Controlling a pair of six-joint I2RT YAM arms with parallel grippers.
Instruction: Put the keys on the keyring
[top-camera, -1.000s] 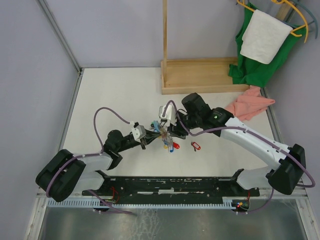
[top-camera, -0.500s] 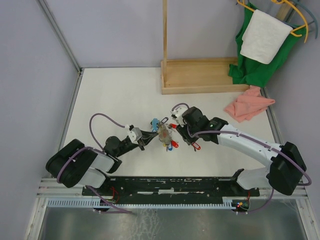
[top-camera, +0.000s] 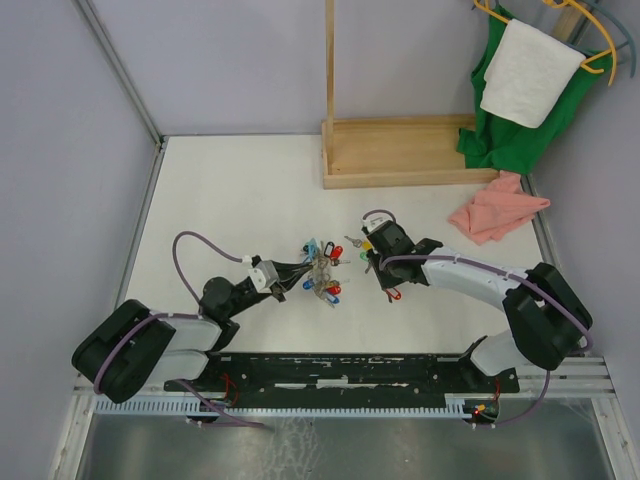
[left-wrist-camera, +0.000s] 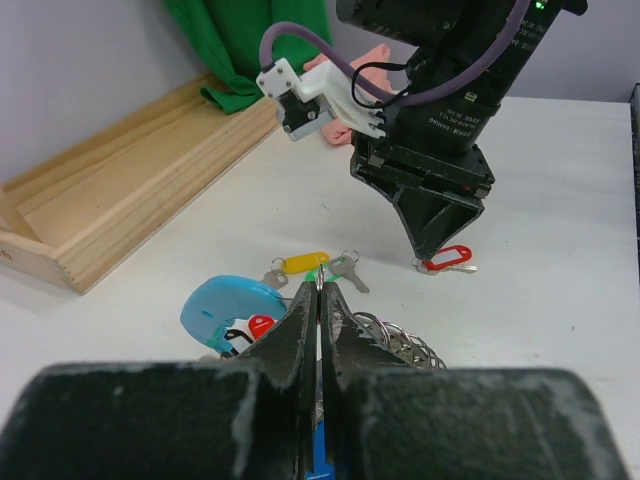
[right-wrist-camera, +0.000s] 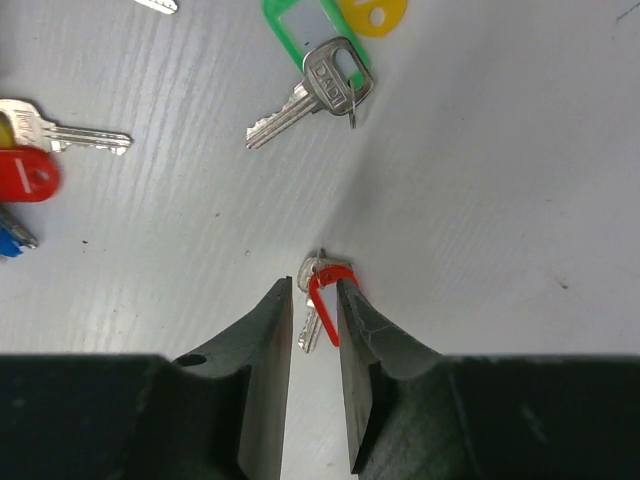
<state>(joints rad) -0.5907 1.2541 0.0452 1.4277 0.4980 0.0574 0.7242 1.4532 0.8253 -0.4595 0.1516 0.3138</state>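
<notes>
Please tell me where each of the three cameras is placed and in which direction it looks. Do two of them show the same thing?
Top external: above and behind the bases, looking down on the table; left arm, right arm and the keyring show.
Left wrist: low, looking forward past its shut left fingers, which grip the keyring, toward the right fingers.
Right wrist: looking straight down between its parted right fingers.
Shared: both wrist views show the red-tagged key on the table.
</notes>
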